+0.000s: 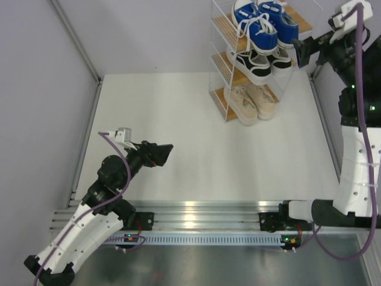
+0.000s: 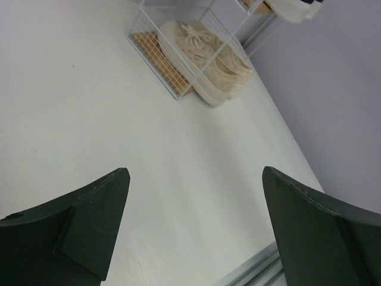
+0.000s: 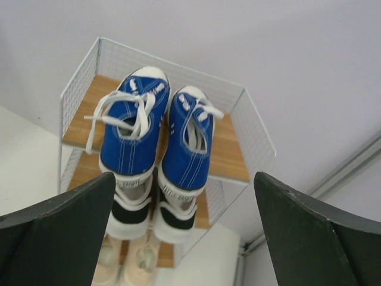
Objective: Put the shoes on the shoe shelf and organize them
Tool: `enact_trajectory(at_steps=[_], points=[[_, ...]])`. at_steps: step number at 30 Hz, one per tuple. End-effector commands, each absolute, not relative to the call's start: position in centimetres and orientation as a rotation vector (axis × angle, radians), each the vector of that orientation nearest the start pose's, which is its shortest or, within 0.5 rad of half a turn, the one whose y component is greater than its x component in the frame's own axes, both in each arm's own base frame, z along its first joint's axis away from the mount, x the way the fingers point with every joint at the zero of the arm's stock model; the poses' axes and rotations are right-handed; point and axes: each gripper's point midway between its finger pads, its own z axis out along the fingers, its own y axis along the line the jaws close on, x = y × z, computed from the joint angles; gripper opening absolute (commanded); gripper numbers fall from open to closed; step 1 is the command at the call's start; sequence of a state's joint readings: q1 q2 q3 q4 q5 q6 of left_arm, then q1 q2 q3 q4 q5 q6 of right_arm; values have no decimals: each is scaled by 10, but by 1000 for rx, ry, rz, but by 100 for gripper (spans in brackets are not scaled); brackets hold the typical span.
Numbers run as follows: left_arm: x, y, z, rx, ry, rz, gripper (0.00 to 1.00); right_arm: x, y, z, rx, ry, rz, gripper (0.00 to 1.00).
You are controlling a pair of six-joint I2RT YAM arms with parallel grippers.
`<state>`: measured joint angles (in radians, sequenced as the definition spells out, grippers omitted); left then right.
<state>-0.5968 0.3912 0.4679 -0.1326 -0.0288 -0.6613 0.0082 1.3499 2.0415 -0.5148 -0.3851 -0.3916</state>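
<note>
— Where do the shoes sit?

— All six are on the tall white-wire shoe shelf point(image 1: 224, 27) with three light-wood tiers, at the far right corner of the white counter point(image 1: 178, 131). The blue canvas sneakers point(image 1: 262, 24) with white laces are on top, the black sneakers point(image 1: 262, 59) with white soles in the middle, and the beige sneakers point(image 1: 255, 101) at the bottom. Each pair lies side by side, heels jutting past the tier's front edge.

— And the claws?

— The right claw point(image 1: 302, 50) hangs just beside the top tier, over the counter's right edge, fingers wide apart, gripping and touching nothing. The left claw point(image 1: 161, 154), equally spread and empty, hovers over the counter's left half.

— Room to move?

— A broad stretch of counter lies between the left claw and the shelf.
</note>
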Motion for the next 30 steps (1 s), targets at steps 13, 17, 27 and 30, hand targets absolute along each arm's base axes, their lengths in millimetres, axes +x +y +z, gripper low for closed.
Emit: enact_trajectory(at_steps=[13,17,27,30], points=[[257,-92,265,121,1789,-134,98,297,-29,313,-141,1838,-13,99],[263,-87,238,156,1856,-34,98,293,-36,275,-59,1870,-17,99],[258,-82,209,162,1866,-24,98,277,-100,249,374,1830,-251,99],[256,-82,213,156,1851,-32,98,274,-108,251,441,1808,-256,99]])
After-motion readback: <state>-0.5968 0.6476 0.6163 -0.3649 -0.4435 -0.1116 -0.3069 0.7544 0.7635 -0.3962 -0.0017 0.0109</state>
